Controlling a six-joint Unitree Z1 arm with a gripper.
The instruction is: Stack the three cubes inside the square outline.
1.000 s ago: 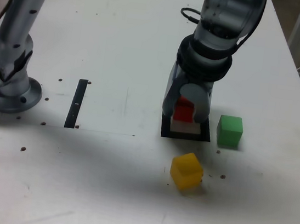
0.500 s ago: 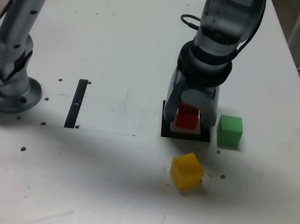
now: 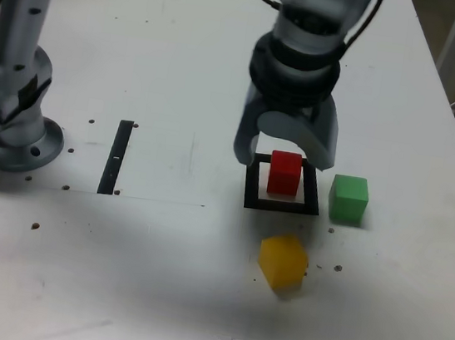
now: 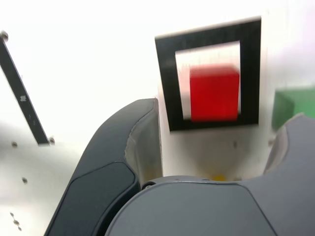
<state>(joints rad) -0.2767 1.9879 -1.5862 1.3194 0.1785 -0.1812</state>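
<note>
Exterior view shows the yellow cube (image 3: 282,261) whole, wrist view barely; the claw (image 3: 284,156) gapes wide, holding nothing.

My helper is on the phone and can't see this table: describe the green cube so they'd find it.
Find the thick black square frame on the white table. Just to its right in the exterior view sits the cube. It's green, unlike the red one inside the frame.

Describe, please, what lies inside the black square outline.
The red cube sits inside the black square outline, with some pale centre visible around it. The patch directly beneath the cube is covered, so it can't be seen.
</note>
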